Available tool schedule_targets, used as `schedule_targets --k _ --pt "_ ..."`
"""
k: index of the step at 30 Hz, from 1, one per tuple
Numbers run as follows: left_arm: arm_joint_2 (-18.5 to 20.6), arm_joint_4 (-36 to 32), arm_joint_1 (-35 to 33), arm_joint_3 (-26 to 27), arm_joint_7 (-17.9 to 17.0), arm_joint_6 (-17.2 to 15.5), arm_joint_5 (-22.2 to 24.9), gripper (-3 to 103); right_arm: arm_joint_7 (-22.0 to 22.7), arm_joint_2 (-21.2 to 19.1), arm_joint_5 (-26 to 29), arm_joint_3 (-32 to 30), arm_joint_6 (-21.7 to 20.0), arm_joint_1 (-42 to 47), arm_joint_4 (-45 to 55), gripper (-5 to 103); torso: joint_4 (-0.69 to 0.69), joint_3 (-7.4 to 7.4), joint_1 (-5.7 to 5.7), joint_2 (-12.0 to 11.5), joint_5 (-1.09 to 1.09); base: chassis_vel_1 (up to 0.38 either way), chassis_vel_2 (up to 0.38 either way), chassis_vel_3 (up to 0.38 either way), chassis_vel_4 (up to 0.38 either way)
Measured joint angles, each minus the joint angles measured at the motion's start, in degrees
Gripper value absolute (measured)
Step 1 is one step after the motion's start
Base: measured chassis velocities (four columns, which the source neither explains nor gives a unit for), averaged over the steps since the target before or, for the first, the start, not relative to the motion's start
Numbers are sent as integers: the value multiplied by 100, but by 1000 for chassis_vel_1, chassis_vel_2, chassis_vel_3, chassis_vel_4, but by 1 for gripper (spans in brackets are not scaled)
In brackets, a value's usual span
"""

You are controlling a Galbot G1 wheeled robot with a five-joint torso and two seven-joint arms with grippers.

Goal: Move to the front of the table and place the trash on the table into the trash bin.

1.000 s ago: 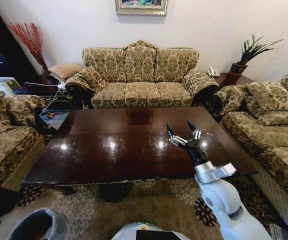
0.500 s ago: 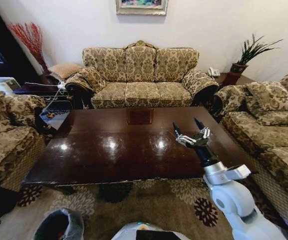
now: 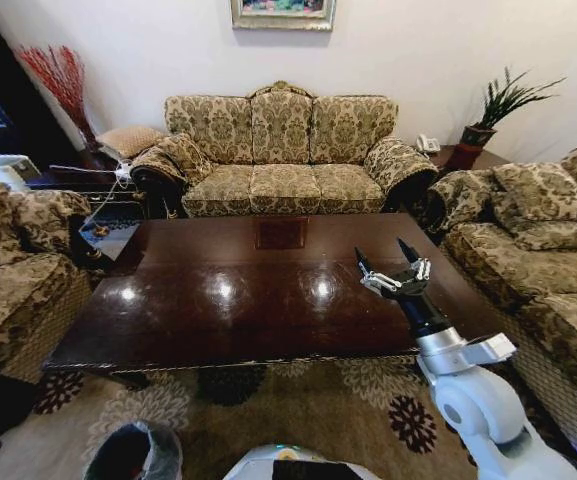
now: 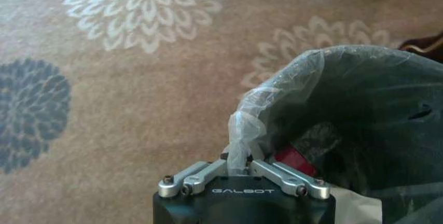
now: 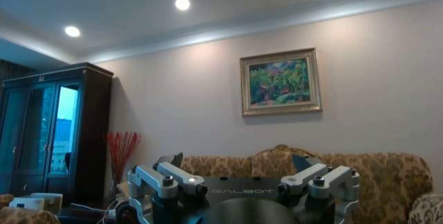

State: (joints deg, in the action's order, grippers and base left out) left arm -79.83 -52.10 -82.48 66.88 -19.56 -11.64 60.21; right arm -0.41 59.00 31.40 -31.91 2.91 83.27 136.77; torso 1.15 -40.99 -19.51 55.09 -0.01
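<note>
The right claw (image 3: 393, 262) is held spread above the right part of the glossy dark tabletop (image 3: 218, 290), its fingers pointing toward the sofa (image 3: 283, 150). The left claw (image 4: 239, 169) is pressed together, pinching the thin plastic liner (image 4: 277, 92) at the rim of the trash bin (image 3: 133, 455), which is seen on the flowered carpet (image 4: 104, 105) before the table. "GALBOT" is printed on both claw housings. Something red (image 4: 294, 159) is seen inside the bin.
</note>
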Motion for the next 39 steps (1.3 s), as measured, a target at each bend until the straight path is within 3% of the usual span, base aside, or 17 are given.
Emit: schedule_targets --k 5,11,13,15,18,23,24,28,31,39 --pt "-16 224 -42 41 45 213 -15 0 -9 109 -64 91 22 0 -31 100 2 0 0 0 4 0 0 0 0" --pt "-59 325 -63 106 150 202 -16 -2 -49 172 -89 108 85 41 -69 100 0 0 0 0 5 0 0 0 0" --pt "-129 244 -183 142 345 58 -34 14 -70 168 -61 38 128 70 -102 100 2 0 0 0 4 0 0 0 0" --pt "-152 202 -215 148 386 19 -45 14 -84 161 -43 11 140 77 -113 100 2 0 0 0 1 0 0 0 0" --pt "-250 -59 -374 172 463 -86 -118 30 -117 142 29 -64 192 73 -155 100 0 0 0 0 2 0 0 0 0" --pt "-404 -578 -665 226 645 -233 -237 41 -189 181 70 -78 265 85 -191 100 1 0 0 0 3 0 0 0 0" --pt "-435 -670 -729 232 682 -209 -295 52 -213 204 71 -71 299 102 -212 100 0 0 0 0 3 0 0 0 0" --pt "-478 -809 -843 255 745 -154 -380 62 -253 232 75 -65 357 143 -247 100 0 0 0 0 1 0 0 0 0" --pt "-546 -1100 -1047 303 871 -141 -414 79 -302 246 85 -64 448 208 -314 100 1 0 0 0 2 0 0 0 0" --pt "-698 -1886 -1382 387 630 -202 -545 100 -295 238 95 -61 356 206 -265 100 1 0 0 0 2 0 0 0 0"
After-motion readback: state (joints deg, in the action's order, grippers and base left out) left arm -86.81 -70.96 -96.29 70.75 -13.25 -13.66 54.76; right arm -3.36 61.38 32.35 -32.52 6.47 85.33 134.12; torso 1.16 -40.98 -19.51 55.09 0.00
